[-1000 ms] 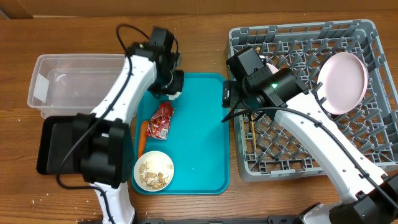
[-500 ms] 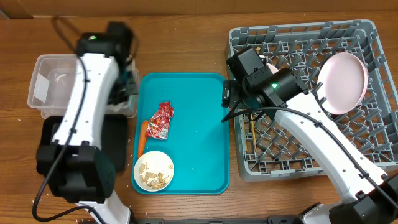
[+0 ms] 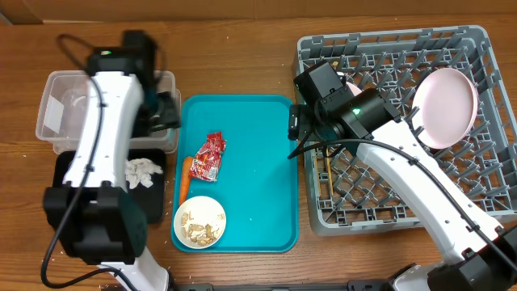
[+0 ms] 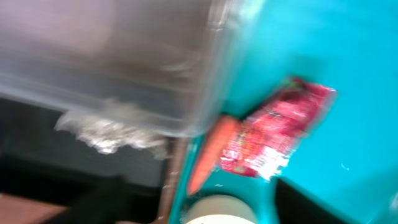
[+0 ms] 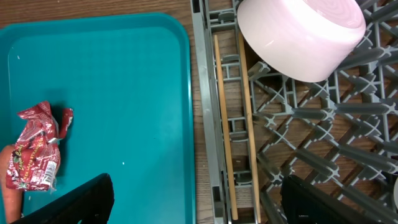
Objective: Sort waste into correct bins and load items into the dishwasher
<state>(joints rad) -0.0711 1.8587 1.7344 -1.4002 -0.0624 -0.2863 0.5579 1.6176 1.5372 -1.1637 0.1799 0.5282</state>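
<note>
The overhead camera looks straight down on the wooden surface (image 3: pixel 242 32). Both wrist cameras look down from close by, sharing the flat teal plastic tray (image 4: pixel 323 37) and the crumpled red-and-silver snack wrapper (image 5: pixel 34 155).

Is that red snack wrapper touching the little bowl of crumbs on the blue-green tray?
Apart. The overhead view shows a strip of bare teal tray between the red snack wrapper and the bowl of crumbs.
</note>
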